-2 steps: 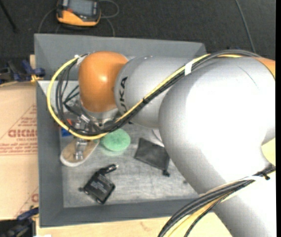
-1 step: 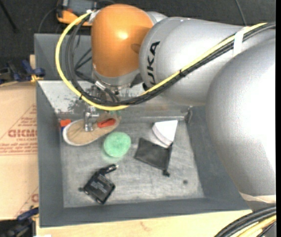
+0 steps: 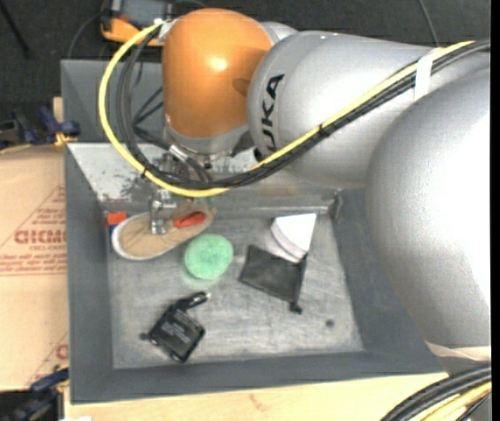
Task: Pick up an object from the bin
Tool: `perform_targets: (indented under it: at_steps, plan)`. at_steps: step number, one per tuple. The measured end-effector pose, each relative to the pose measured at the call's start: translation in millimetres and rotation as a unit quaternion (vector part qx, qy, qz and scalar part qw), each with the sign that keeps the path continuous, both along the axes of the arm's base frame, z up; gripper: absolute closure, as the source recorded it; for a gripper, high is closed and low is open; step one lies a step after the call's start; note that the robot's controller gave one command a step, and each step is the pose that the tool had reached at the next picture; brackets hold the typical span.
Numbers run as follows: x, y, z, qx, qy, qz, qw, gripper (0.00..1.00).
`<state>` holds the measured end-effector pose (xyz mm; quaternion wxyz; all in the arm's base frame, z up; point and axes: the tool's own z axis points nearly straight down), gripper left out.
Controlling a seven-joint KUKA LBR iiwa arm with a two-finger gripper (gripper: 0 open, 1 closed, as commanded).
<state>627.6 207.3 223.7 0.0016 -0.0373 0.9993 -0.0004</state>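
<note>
The pincer (image 3: pixel 160 216) is held low over the tan oval thing (image 3: pixel 143 240), maybe for grabbing; its opening cannot be told.

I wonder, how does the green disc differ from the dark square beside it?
The green disc is round and bright; the dark square is angular and nearly black. The disc is smaller than the square. Both lie on the bin floor.

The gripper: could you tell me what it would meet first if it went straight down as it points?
Probably the tan oval thing with a white rim at the upper left of the bin; the gripper hangs over it, though depth is unclear.
</note>
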Motion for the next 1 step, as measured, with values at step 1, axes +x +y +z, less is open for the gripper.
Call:
perform_targets:
  at_steps: [1]
  plan:
    - [0.7, -5.2, -13.7, 0.000, -0.0001, 0.005, 1.0000, 1.00]
